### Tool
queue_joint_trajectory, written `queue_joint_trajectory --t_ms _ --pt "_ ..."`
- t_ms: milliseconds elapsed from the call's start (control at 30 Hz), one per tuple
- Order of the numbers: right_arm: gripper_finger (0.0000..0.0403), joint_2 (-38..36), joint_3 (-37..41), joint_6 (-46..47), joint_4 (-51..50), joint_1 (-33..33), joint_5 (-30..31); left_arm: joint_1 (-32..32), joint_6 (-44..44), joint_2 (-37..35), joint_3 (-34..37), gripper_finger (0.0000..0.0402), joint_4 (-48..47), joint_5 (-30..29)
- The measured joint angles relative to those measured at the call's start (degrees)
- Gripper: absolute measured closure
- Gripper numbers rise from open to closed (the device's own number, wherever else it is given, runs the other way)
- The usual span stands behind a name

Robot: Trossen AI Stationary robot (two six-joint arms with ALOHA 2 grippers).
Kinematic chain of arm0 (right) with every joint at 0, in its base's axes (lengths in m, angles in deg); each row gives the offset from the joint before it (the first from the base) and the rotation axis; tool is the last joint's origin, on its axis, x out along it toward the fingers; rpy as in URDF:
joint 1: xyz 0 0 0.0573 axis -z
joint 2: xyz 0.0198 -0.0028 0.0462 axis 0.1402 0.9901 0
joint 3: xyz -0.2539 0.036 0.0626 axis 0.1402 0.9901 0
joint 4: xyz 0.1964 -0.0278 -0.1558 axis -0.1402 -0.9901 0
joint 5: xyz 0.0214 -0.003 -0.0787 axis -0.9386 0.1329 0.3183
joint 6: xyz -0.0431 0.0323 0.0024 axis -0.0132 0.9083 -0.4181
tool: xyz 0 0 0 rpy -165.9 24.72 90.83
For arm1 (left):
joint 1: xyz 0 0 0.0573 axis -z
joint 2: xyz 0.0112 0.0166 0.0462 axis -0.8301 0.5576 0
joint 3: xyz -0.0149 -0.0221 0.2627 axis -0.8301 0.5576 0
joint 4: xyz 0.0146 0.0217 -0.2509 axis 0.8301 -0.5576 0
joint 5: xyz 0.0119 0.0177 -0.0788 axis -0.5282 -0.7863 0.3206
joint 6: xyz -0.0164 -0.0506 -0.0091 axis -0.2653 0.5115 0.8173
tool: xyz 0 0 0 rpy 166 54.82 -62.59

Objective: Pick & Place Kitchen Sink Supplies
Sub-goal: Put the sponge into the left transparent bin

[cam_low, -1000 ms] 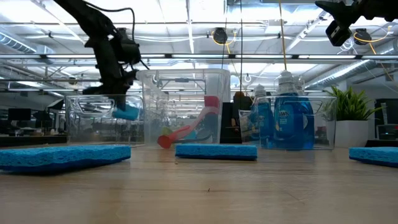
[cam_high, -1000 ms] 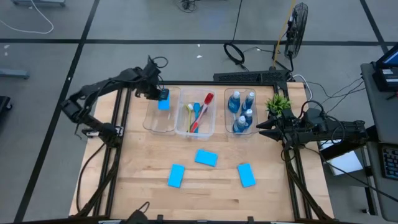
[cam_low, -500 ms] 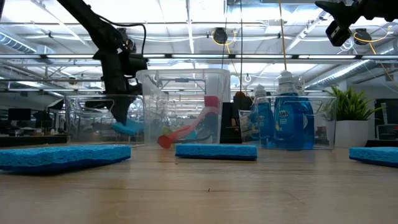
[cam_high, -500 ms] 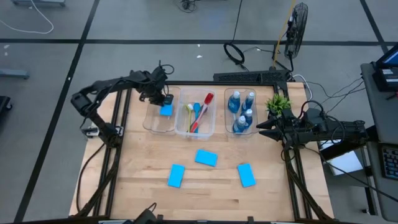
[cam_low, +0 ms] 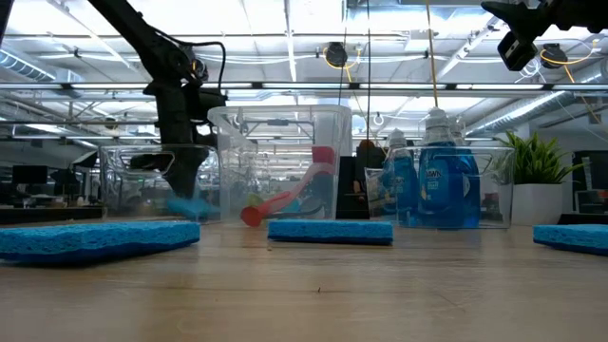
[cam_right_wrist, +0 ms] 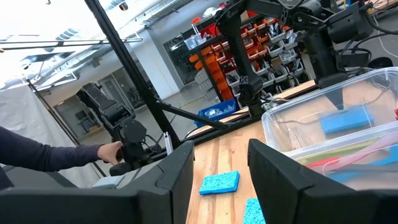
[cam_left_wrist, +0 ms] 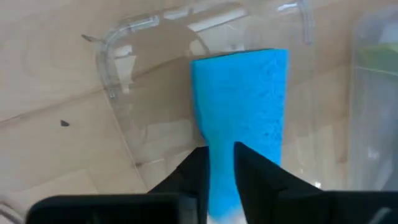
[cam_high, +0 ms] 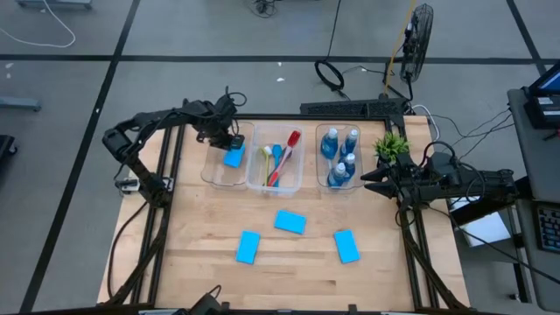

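The left gripper [cam_high: 229, 143] reaches into the left bin [cam_high: 213, 171], fingers around a sponge [cam_left_wrist: 239, 118]. The right gripper [cam_high: 367, 181] waits open beside the plant [cam_high: 391, 145].

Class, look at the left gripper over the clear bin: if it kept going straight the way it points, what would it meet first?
The left gripper points down into the left bin, its fingers around a blue sponge. That sponge would probably press onto the bin's floor first; depth is unclear.

A robotics laboratory or workshop is indicated by the wooden bench [cam_high: 297, 262] mounted on a black metal frame [cam_high: 162, 175], orange parts shelving [cam_right_wrist: 273, 53], ceiling strip lighting [cam_low: 285, 43], cables [cam_high: 337, 74] trailed across the grey floor [cam_high: 70, 131] and a standing fan [cam_high: 418, 35].
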Motion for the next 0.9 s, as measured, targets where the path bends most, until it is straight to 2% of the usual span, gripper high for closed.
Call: queue_joint_trajectory --t_ms 300,467,700,900 --pt "0.0264 0.0 0.0 0.0 0.0 0.0 0.0 -0.2 -1.4 -0.3 0.0 0.0222 -0.9 1.4" --pt "0.0264 0.0 0.0 0.0 0.0 0.0 0.0 -1.1 -1.4 -4.2 0.0 0.0166 -4.0 1.6" --pt "0.0264 0.0 0.0 0.0 0.0 0.0 -0.2 -0.9 2.8 -17.6 -0.5 0.0118 -7.6 3.8" --pt "0.0264 0.0 0.0 -0.3 0.0 0.0 -0.2 4.9 11.4 -32.0 -0.9 0.0112 -5.8 7.4"
